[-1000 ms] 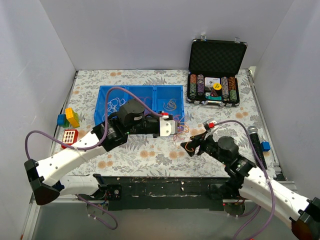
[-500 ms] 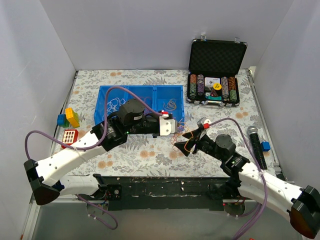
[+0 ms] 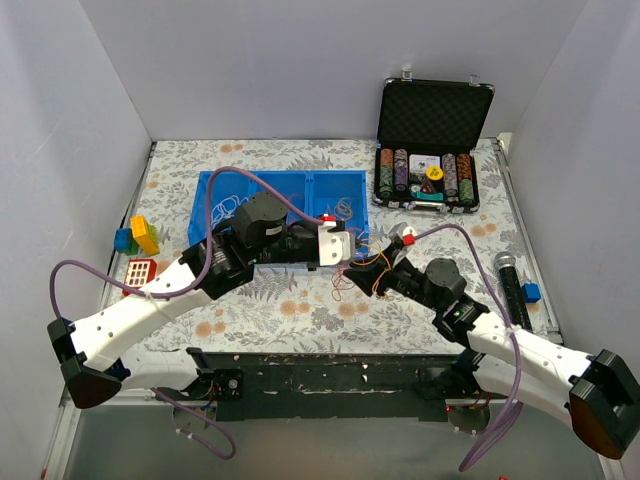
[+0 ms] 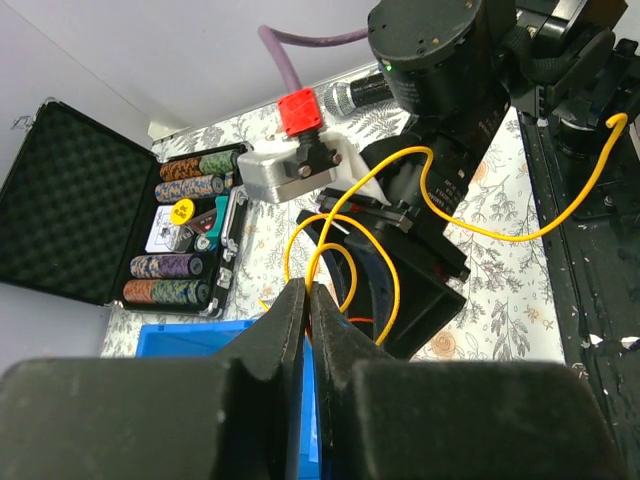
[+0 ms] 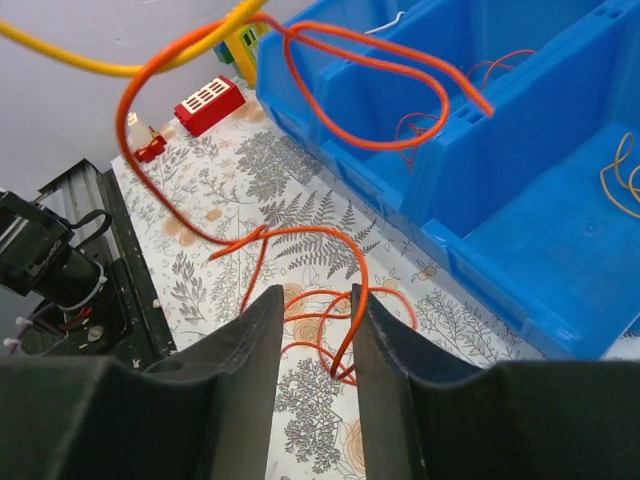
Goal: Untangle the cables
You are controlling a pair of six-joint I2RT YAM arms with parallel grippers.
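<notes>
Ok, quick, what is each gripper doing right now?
Left gripper: closed, pinching the yellow cable.
Right gripper: open, an orange cable running loose between the jaws.

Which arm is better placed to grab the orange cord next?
Right. The right gripper stands open astride the orange cord, ready to close. The left gripper is shut on the yellow cord, so it is occupied.
</notes>
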